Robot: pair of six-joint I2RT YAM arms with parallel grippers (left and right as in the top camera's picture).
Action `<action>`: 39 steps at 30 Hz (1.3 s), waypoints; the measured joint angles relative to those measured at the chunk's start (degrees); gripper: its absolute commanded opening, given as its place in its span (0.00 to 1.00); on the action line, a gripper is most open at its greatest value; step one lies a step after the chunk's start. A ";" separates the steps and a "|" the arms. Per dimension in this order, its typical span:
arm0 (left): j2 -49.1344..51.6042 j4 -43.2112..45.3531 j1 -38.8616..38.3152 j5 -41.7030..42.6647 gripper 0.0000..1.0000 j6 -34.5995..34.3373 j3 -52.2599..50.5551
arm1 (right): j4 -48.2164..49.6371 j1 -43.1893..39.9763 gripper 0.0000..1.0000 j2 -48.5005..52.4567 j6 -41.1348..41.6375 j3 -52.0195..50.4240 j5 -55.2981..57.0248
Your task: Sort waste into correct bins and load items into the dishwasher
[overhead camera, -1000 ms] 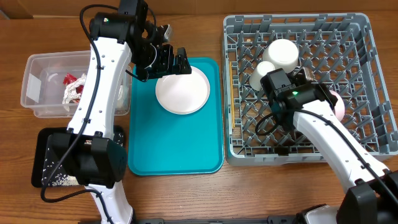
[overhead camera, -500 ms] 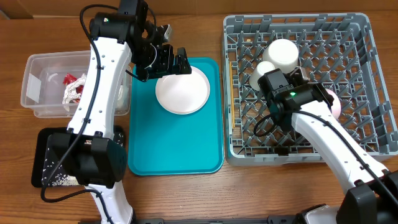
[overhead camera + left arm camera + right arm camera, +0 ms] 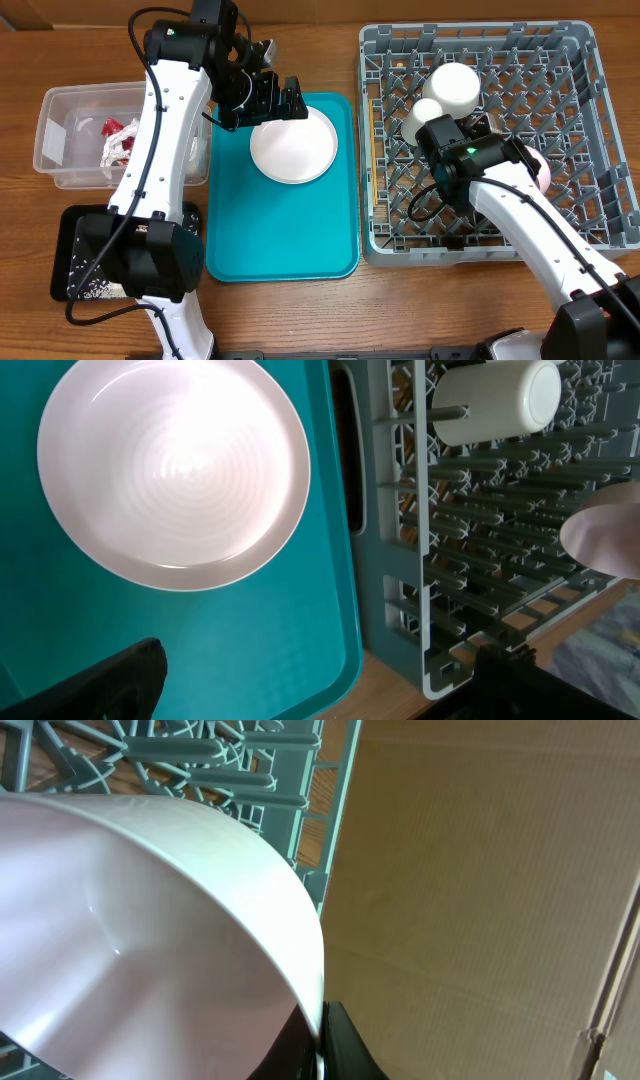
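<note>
Table (image 3: 300, 310): left pincer (image 3: 283, 100) apart over plate (image 3: 293, 146) on tray (image 3: 280, 235); right pincer (image 3: 318, 1055) clamped on bowl (image 3: 150, 920), rack (image 3: 580, 120) beneath.

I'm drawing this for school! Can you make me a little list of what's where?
Left gripper: open, above the plate's edge
Plate: on the teal tray
Right gripper: shut on a white bowl by its rim, at the dish rack
Cup: upside down in the dish rack
Clear tub: holds a red wrapper

Left tool (image 3: 280, 100) agape, right tool (image 3: 322, 1045) pinched (tight)
</note>
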 measured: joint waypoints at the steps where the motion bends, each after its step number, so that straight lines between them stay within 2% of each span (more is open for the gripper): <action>1: 0.00 0.00 0.00 0.00 1.00 0.00 0.00 | 0.15 0.00 0.04 0.00 0.02 0.00 0.02; 7: 0.00 0.00 0.00 0.00 1.00 0.00 0.00 | 6.25 0.00 0.04 0.13 -0.28 -0.24 0.94; 16: 0.00 0.02 0.00 -0.02 1.00 0.00 0.00 | 15.32 0.00 0.04 0.13 -6.36 -0.44 8.15; 28: 0.00 0.00 0.00 -0.02 1.00 0.00 -0.02 | 16.39 -0.04 0.04 0.66 -10.86 -0.44 12.63; 39: 0.00 0.00 0.00 -0.02 1.00 0.00 0.00 | 14.97 0.76 0.04 7.50 -11.17 -0.46 14.47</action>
